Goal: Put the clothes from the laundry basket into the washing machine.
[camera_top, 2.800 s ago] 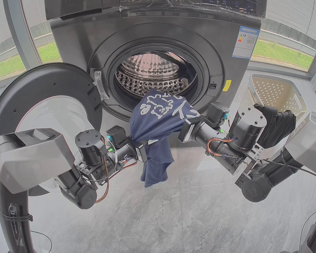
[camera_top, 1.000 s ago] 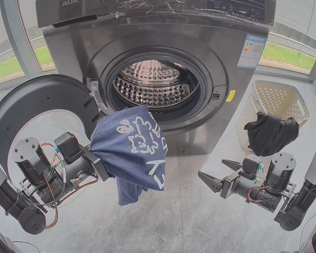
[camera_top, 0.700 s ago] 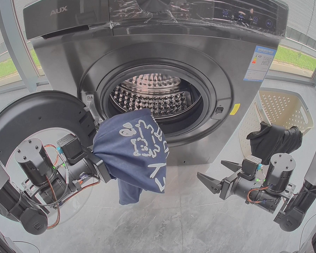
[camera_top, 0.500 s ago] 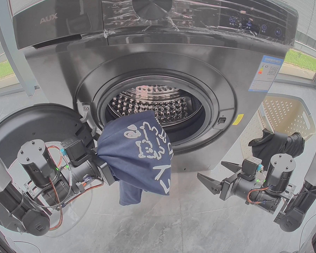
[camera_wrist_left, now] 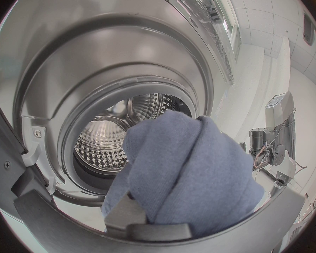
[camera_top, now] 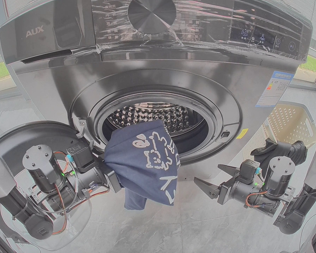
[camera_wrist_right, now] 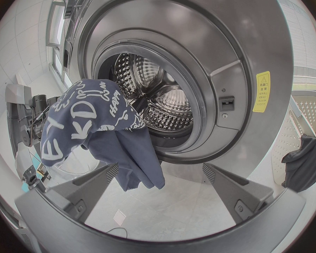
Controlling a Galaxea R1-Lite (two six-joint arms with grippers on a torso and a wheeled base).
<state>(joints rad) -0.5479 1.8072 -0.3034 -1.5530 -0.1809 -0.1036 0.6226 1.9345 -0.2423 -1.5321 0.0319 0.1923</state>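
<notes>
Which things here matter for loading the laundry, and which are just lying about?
Job: navy shirt in left end effector, open right end effector, washing machine drum, laundry basket, black garment on its rim.
Not involved: energy label, yellow sticker, plastic film on the control panel.

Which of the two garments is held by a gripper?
The navy blue shirt with white print, clamped in the left gripper. The black garment only hangs over the rim of the beige plastic laundry basket.

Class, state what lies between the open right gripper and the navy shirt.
Nothing stands there: in the head view, bare floor separates the right gripper from the navy shirt.
</notes>
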